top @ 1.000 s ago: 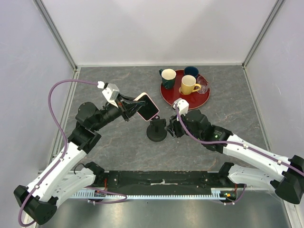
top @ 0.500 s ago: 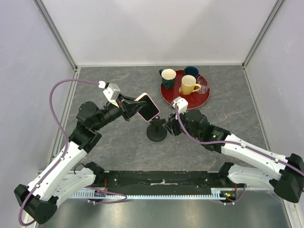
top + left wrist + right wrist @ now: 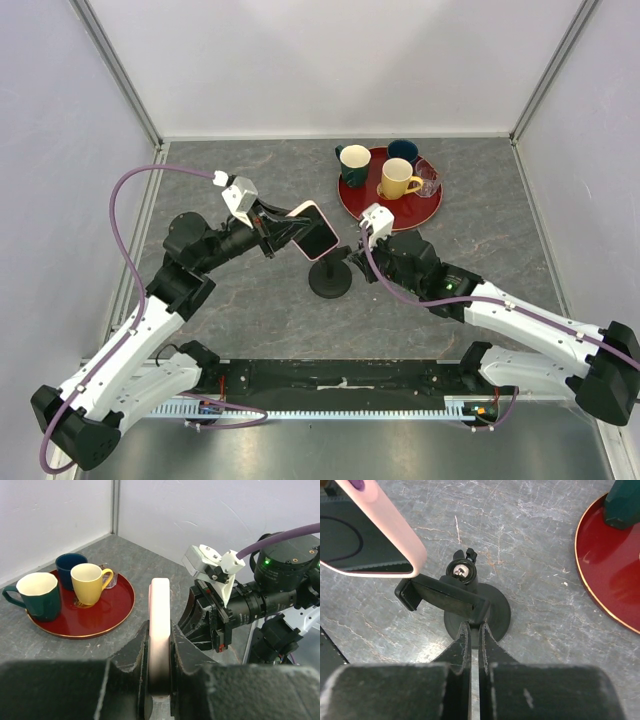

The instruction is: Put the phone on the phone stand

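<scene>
My left gripper point(image 3: 283, 230) is shut on the phone point(image 3: 313, 230), which has a black screen and a pale pink case. It holds the phone in the air, just above and left of the phone stand point(image 3: 330, 279). In the left wrist view the phone's pink edge point(image 3: 160, 607) stands upright between the jaws of the left gripper point(image 3: 160, 647). In the right wrist view the phone point(image 3: 377, 535) hovers at upper left, above the stand's black clamp arm point(image 3: 440, 597). My right gripper point(image 3: 475, 626) is closed narrowly, its tips shut on nothing beside the clamp's right end, over the round base point(image 3: 497, 615).
A round red tray point(image 3: 428, 210) stands behind and right of the stand. It holds a dark green mug point(image 3: 353, 163), a yellow mug point(image 3: 398, 179), a blue mug point(image 3: 403, 150) and a small glass point(image 3: 429, 178). White walls enclose the grey table.
My left gripper has barely moved the phone. My right gripper has edged in towards the stand.
</scene>
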### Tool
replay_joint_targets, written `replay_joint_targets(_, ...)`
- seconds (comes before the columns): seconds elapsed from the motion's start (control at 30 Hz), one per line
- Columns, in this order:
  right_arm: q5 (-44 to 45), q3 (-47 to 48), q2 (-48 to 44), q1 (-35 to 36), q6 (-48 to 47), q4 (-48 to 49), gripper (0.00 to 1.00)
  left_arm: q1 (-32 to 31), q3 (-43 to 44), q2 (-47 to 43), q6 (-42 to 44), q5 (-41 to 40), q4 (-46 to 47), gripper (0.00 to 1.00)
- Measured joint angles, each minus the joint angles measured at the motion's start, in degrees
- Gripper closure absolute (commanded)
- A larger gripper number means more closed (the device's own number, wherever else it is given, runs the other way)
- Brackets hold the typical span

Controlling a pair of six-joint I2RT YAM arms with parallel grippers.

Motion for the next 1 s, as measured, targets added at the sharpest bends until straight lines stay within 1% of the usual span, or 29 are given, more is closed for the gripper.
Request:
replay_joint_targets(0.2,-0.9,0.6,0.7,0.0,-5.0,-0.1,1.00,0.0,-0.1,0.1,0.0,2.9,0.7,0.98)
replay_joint_targets(0.23,-0.9,0.9,1.0,0.0,-5.7,-0.1,0.99,0.0,-0.1,0.1,0.0,3.1,0.8,0.98)
replay_joint_targets(0.27,-0.9,1.2,1.3,0.0,-6.2,-0.1,0.95,0.0,-0.2,0.1,0.0,3.1,0.9,0.98)
replay_joint_targets(0.3,-0.8,1.4,1.6,0.0,-6.6,-0.1,0.88,0.0,-0.2,0.1,0.0,3.2,0.9,0.98)
replay_joint_targets(0.33,-0.7,1.6,1.9,0.0,-7.0,0.0,0.75,0.0,-0.2,0.1,0.0,3.2,0.9,0.98)
replay_joint_targets(0.4,-0.5,1.7,2.0,0.0,-7.4,0.0,0.69,0.0,-0.2,0.1,0.0,3.2,1.1,0.98)
replay_joint_targets(0.5,-0.5,1.6,2.1,0.0,-8.2,-0.7,0.66,0.0,-0.2,0.1,0.0,3.2,1.3,0.98)
replay_joint_targets(0.67,-0.4,-0.2,1.7,0.0,-8.4,-0.2,0.66,0.0,-0.2,0.1,0.0,3.2,1.3,0.98)
replay_joint_targets(0.8,-0.4,-2.2,0.9,0.0,-8.5,0.2,0.70,0.0,-0.2,0.3,0.0,3.2,1.3,0.98)
replay_joint_targets(1.0,-0.4,-3.0,0.6,0.0,-8.4,1.6,0.69,0.0,-0.2,0.6,0.0,3.2,1.3,0.98)
